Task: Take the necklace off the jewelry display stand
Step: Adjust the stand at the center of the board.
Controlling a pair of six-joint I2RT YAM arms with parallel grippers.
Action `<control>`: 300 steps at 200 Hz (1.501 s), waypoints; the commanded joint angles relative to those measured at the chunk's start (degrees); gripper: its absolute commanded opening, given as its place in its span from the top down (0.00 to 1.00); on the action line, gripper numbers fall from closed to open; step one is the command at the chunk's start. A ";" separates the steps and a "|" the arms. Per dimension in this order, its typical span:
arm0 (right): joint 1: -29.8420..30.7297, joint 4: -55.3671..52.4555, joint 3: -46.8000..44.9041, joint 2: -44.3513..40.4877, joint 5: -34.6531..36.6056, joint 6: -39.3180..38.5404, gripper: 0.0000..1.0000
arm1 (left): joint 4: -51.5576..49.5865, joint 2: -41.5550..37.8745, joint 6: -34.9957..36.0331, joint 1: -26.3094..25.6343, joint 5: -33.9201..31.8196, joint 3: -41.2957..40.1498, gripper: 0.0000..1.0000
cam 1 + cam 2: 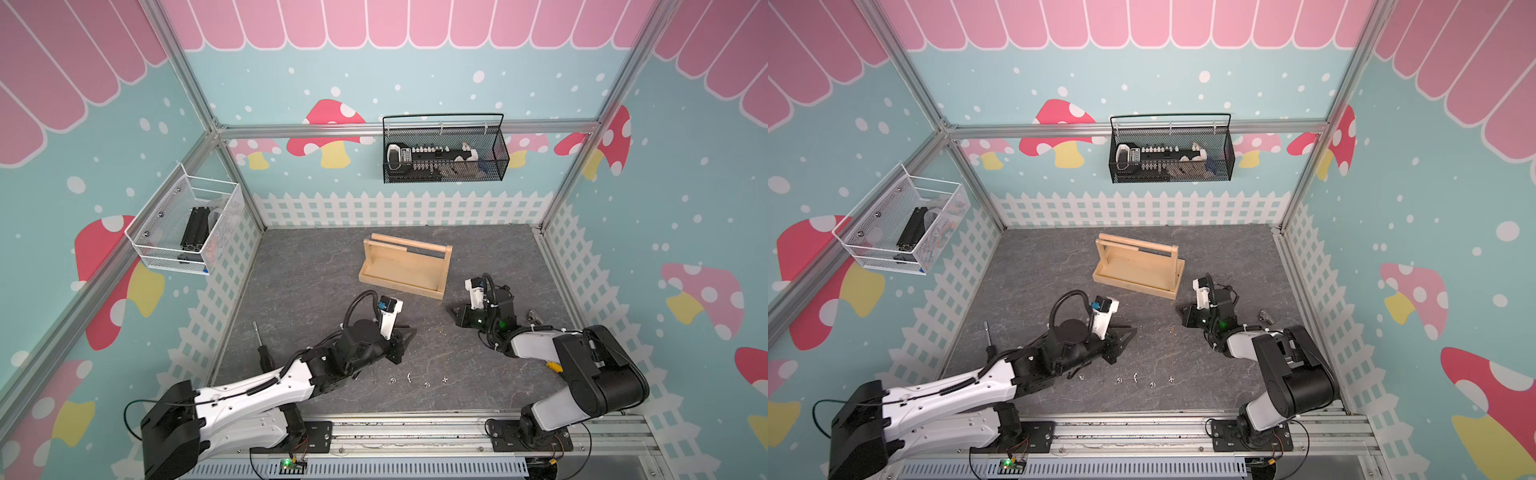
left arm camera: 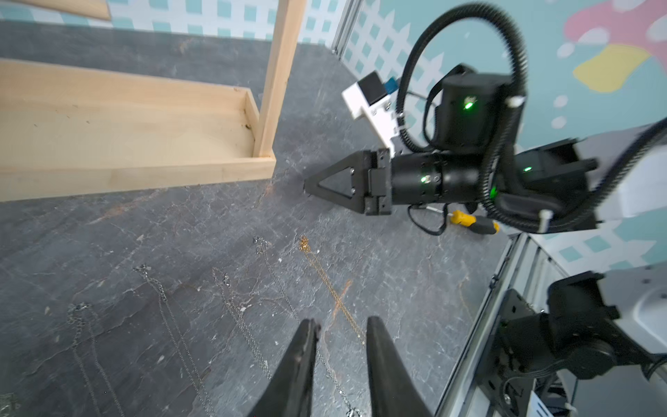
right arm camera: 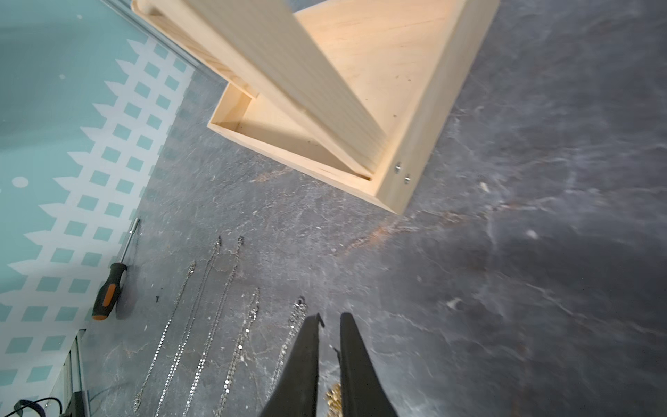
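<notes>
The pale wooden jewelry display stand [image 1: 403,266] [image 1: 1138,270] stands at the back middle of the grey floor, and its dowel rods look bare. A thin gold necklace [image 2: 325,278] [image 1: 440,330] lies stretched on the floor. Several silver necklaces [image 2: 234,310] [image 3: 216,325] lie in rows beside it. My left gripper [image 1: 411,333] [image 2: 343,323] hovers well above the near end of the gold chain, jaws apart and empty. My right gripper [image 1: 454,312] [image 3: 331,317] points mostly sideways, to the left, near the stand's right corner [image 3: 393,195]. Its jaws are narrowly apart with nothing held; the gold clump [image 3: 334,397] lies on the floor under them.
A black-handled screwdriver [image 1: 262,353] [image 3: 108,292] lies by the left wall. A yellow-handled one [image 2: 472,222] lies under the right arm. A small metal part [image 1: 534,319] sits near the right wall. A black wire basket [image 1: 444,153] and a white basket [image 1: 187,224] hang on the walls.
</notes>
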 commanded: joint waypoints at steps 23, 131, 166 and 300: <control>1.96 10.57 4.05 6.24 1.91 8.71 0.85 | -7.19 -12.53 -4.22 -0.19 0.13 -6.52 0.74; 1.97 24.76 8.92 17.22 3.40 18.49 0.87 | -9.24 -20.31 -7.56 -0.27 1.01 -12.67 0.74; 1.88 17.10 10.46 14.84 6.20 15.51 0.87 | -8.89 -20.24 -7.49 -0.29 0.66 -13.41 0.74; -1.96 -0.26 17.41 9.14 9.01 7.40 0.87 | -6.66 -17.56 -7.50 -0.24 0.52 -14.12 0.74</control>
